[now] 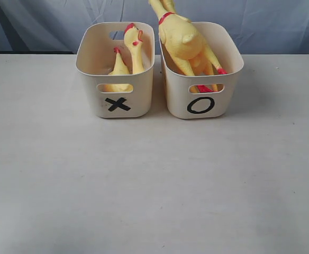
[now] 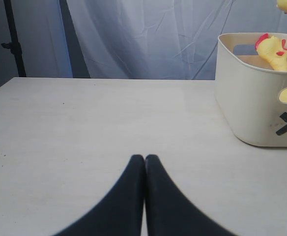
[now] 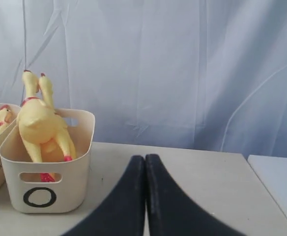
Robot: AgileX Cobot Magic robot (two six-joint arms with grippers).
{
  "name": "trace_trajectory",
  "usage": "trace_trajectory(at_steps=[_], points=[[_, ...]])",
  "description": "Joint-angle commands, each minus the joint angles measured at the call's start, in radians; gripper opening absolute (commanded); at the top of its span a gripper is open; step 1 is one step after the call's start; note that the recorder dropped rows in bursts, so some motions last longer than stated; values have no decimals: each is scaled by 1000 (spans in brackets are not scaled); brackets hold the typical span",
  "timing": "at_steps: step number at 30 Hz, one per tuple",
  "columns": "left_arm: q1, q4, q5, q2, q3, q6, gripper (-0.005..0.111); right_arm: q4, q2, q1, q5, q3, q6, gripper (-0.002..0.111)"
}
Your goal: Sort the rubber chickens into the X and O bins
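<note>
Two cream bins stand side by side at the back of the table. The X bin on the left holds two yellow rubber chickens, heads up. The O bin on the right holds large rubber chickens leaning out over its rim, necks up. In the left wrist view the X bin sits off to one side of my left gripper, which is shut and empty. In the right wrist view the O bin with its chickens lies beside my right gripper, also shut and empty. Neither gripper shows in the exterior view.
A pale table spreads bare in front of the bins. A bluish curtain hangs behind it. A dark stand rises past the table's far edge in the left wrist view.
</note>
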Motion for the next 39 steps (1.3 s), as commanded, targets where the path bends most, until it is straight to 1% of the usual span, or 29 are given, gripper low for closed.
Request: trace_trajectory(at_steps=[1,6,10,12,16,21,26,29,31,34,39], points=[[-4,0,-13,-5,-2,-4,0,45,-55,-8,-191,221,-33,-1],[-4,0,-13,-5,-2,-4,0,41,-126,-8,-433,441,-30,-1],[-4,0,-13,-5,-2,-4,0,47,-157,-4,-466,569,74,-1],[-4,0,-13,-5,-2,-4,0,47,-157,-4,-477,599,82,-1],[-4,0,-13,-5,-2,-4,0,16,-157,-4,-463,602,82,-1],[-4,0,-13,-5,-2,-4,0,-7,-157,-6,-301,602,82,-1],[-4,0,-13,-5,-2,-4,0,-14,-157,-6,-301,602,147,-1],[-4,0,-13,-5,-2,-4,0,-17,-157,-6,-299,602,148,-1],[-4,0,-13,-5,-2,-4,0,-50,-157,-6,-299,602,167,-1],[-4,0,-13,-5,-2,-4,0,-120,-157,-6,-294,602,250,-1],[-4,0,-13,-5,-2,-4,0,-120,-157,-6,-292,602,269,-1]])
